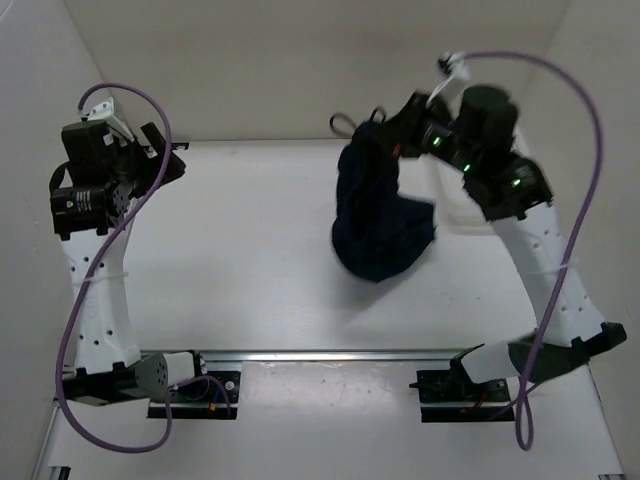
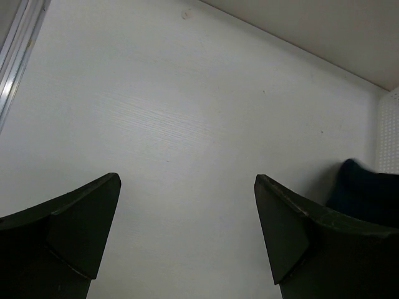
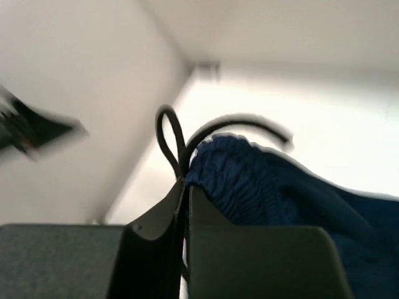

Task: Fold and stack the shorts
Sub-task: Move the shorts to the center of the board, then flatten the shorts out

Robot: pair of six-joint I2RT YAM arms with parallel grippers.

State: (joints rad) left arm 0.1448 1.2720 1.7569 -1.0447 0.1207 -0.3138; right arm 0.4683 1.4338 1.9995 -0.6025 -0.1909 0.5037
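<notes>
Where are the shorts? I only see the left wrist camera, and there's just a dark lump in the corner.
Observer: That lump is the shorts. In the top view the right gripper holds them up by one end. The rest is slumped on the table, right of the middle.
Operator: Which bit is it pinching?
Observer: The right wrist view shows its fingers shut at the gathered waistband.
Operator: Is anything sticking out?
Observer: Yes, a dark cord loops up from between the fingers.
</notes>
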